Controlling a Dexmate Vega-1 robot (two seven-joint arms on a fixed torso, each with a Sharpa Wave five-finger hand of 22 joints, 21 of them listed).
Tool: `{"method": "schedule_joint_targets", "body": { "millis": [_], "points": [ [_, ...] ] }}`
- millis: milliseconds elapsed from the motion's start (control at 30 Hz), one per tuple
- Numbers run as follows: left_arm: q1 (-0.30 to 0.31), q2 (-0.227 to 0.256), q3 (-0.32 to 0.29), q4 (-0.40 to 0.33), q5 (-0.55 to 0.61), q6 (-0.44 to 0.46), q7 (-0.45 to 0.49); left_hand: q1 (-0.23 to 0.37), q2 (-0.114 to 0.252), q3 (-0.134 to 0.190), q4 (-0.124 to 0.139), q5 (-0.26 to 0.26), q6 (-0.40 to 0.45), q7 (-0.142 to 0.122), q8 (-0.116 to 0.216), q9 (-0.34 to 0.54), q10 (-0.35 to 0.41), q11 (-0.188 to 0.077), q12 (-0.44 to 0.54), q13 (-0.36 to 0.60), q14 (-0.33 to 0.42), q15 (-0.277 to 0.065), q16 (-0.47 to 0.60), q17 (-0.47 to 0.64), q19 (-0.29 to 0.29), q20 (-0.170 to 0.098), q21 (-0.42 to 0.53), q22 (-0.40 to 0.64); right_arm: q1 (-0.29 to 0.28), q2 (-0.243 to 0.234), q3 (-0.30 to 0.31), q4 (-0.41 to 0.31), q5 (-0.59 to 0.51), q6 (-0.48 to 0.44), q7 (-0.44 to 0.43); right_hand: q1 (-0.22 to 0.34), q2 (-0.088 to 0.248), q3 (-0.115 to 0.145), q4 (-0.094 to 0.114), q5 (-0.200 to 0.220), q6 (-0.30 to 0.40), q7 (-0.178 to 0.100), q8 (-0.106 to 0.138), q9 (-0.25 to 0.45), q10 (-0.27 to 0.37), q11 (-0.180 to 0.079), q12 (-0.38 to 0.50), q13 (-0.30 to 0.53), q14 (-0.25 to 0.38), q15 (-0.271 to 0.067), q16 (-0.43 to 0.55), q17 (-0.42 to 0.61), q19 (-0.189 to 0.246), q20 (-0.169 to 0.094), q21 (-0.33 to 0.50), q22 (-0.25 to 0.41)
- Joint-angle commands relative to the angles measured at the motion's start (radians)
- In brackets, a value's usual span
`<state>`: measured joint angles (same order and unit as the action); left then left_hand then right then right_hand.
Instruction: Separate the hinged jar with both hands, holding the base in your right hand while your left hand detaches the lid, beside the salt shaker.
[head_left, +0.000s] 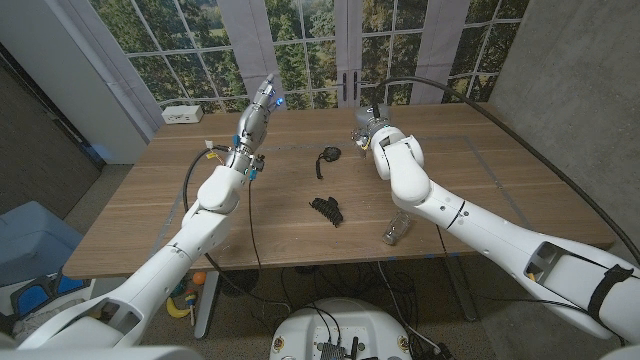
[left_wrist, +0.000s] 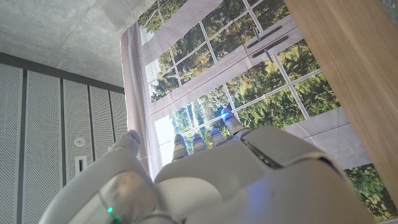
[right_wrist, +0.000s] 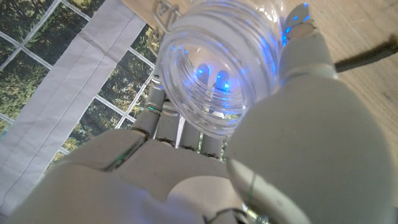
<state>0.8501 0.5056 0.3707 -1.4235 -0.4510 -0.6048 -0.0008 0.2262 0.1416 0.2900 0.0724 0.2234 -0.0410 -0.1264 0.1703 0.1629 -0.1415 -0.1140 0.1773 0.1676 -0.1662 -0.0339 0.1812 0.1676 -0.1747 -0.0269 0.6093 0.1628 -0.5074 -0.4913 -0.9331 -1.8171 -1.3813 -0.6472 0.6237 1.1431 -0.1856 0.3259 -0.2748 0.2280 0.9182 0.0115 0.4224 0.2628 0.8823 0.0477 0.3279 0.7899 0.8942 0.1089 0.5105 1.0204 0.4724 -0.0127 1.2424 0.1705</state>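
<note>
My right hand (head_left: 376, 131) is raised over the far middle of the table and grips the clear glass jar base (right_wrist: 214, 68), fingers wrapped round it. The jar's open mouth faces the wrist camera, and a bit of wire hinge (right_wrist: 163, 10) shows at its rim. My left hand (head_left: 260, 108) is lifted above the table's far left part, fingers stretched out side by side with nothing in them; the hand's back (left_wrist: 249, 174) shows against the printed curtain. A small dark ring-like piece (head_left: 327, 156) lies on the table between the hands. The clear salt shaker (head_left: 396, 229) sits near the front edge.
A black ridged object (head_left: 327, 210) lies mid-table, left of the shaker. A white box (head_left: 183, 114) sits at the far left corner of the wooden table (head_left: 150, 210). A curtain printed with windows hangs close behind the far edge.
</note>
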Motion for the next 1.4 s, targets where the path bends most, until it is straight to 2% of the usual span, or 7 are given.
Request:
{"method": "schedule_joint_targets", "body": {
  "millis": [33,300,800,967,1400],
  "points": [
    [0.007,-0.003,-0.008,0.005,-0.015,0.009,-0.003,-0.003,-0.009,0.006,-0.007,0.000,0.001,0.005,0.006,0.004,-0.006,0.010,0.004,0.001,-0.032,-0.070,-0.003,0.000,-0.029,-0.019,-0.008,0.002,0.038,0.029,-0.017,0.066,-0.045,0.041,0.145,0.193,0.239,0.121,0.109,0.005,0.072,-0.080,0.009,0.011,0.154,-0.155,-0.003,0.007,0.232,-0.339,0.016,0.192,-0.041,-0.179,-0.002,0.004],
    [0.010,-0.003,-0.007,-0.002,-0.012,0.017,0.000,-0.004,-0.010,0.009,-0.012,-0.001,0.001,0.008,0.007,0.004,-0.006,0.011,0.004,0.001,-0.032,-0.067,-0.003,0.000,-0.025,-0.016,-0.013,0.002,0.066,0.037,-0.038,0.106,-0.047,0.074,0.222,0.191,0.241,0.122,0.110,0.005,0.071,-0.083,0.008,0.012,0.151,-0.157,-0.006,0.009,0.230,-0.338,0.015,0.191,-0.045,-0.180,-0.003,0.004],
    [0.032,0.005,-0.013,-0.031,-0.003,0.022,0.016,-0.005,-0.016,0.011,-0.022,-0.003,0.002,0.010,0.008,0.004,-0.009,0.013,0.004,0.002,-0.033,-0.065,-0.004,0.000,-0.020,-0.017,-0.024,0.002,0.084,0.051,-0.064,0.160,-0.071,0.076,0.279,0.188,0.243,0.123,0.111,0.007,0.069,-0.087,0.007,0.013,0.150,-0.161,-0.010,0.013,0.228,-0.339,0.014,0.191,-0.054,-0.181,-0.004,0.004],
    [0.040,0.009,-0.016,-0.045,0.000,0.026,0.022,-0.006,-0.017,0.012,-0.025,-0.004,0.002,0.010,0.008,0.004,-0.009,0.014,0.004,0.002,-0.034,-0.063,-0.004,0.000,-0.019,-0.016,-0.028,0.003,0.084,0.054,-0.070,0.175,-0.067,0.075,0.276,0.186,0.243,0.122,0.111,0.008,0.065,-0.089,0.005,0.014,0.149,-0.162,-0.011,0.016,0.227,-0.339,0.014,0.191,-0.057,-0.182,-0.005,0.004],
    [0.049,0.015,-0.015,-0.066,0.003,0.036,0.023,-0.006,-0.021,0.016,-0.036,-0.006,0.003,0.015,0.008,0.004,-0.011,0.020,0.004,0.002,-0.036,-0.058,-0.005,-0.001,-0.014,-0.015,-0.038,0.003,0.055,0.049,-0.069,0.195,-0.051,0.032,0.205,0.182,0.245,0.122,0.111,0.011,0.058,-0.091,0.002,0.015,0.147,-0.167,-0.015,0.018,0.224,-0.340,0.011,0.189,-0.061,-0.183,-0.004,0.005]
  ]
}}
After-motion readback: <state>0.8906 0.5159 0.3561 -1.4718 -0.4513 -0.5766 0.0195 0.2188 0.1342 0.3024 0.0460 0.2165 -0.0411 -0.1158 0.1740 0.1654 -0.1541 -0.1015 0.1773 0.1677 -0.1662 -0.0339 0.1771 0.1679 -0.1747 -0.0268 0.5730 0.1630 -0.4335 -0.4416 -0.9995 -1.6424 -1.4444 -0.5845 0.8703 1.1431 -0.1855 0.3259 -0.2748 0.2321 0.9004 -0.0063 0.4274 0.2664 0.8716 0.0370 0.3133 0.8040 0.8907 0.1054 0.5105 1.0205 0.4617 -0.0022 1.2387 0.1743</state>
